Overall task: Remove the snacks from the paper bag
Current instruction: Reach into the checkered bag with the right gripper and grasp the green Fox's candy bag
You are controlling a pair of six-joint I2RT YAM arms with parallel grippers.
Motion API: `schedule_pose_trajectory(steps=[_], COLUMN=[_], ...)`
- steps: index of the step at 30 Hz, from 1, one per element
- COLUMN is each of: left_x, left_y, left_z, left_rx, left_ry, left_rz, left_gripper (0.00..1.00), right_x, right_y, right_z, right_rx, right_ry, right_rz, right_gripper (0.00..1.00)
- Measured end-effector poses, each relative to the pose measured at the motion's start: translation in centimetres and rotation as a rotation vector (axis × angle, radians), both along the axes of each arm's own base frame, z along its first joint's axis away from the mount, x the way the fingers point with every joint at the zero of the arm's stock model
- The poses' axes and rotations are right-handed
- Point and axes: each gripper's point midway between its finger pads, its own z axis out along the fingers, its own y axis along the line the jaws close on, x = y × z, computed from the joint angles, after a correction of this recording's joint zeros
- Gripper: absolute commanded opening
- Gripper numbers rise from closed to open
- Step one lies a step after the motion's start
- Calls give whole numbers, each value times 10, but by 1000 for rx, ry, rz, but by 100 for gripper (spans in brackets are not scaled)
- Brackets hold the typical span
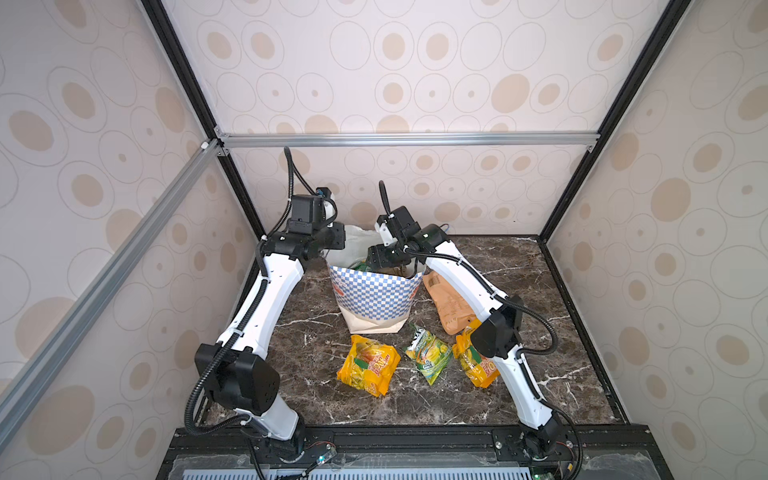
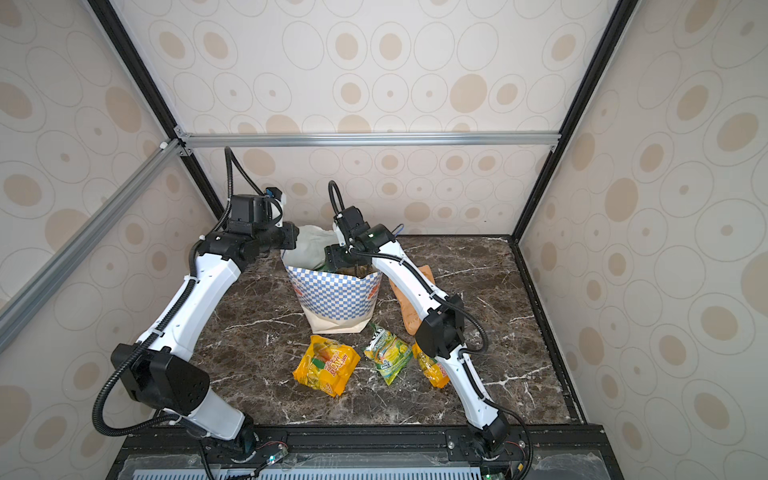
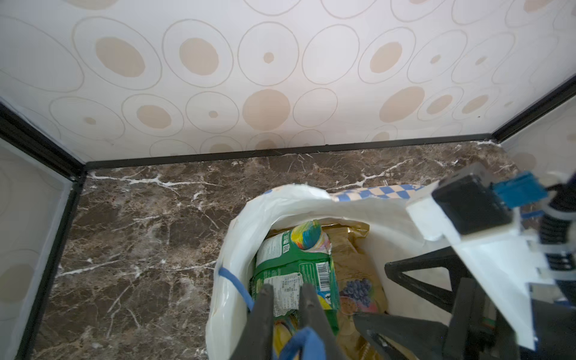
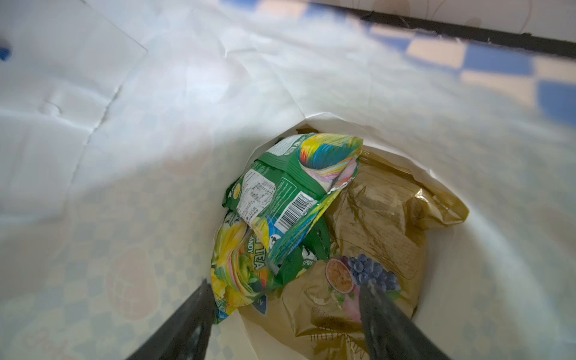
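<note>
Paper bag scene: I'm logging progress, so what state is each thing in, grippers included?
Paper bag, upright, mouth open.
Left gripper, shut on blue cord handle.
Right gripper, open, inside the bag.
Green packets, inside the bag.
Gold-brown foil bag, inside the bag.
Yellow-orange packets, out, lying on the table.
Green-yellow packet, out, on the table.
Tan-orange pouch, out, beside the bag.
</note>
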Motion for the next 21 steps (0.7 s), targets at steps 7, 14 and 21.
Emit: schedule_pose_trajectory(steps=[7, 14, 21], left_x=[-2, -3, -6], left_y=[-9, -16, -24], left_z=[2, 4, 8], left_rx=[-27, -55, -90], left_ry=[0, -2, -16], left_rz=[-44, -82, -128], left_gripper=[0, 0, 0], right_x=[-7, -19, -14], right_y=[6, 19, 24], right_z=[-53, -97, -126], right_rx=[-55, -88, -86], right_ry=[85, 150, 188], right_rz=[20, 45, 3], right_gripper=[76, 82, 86])
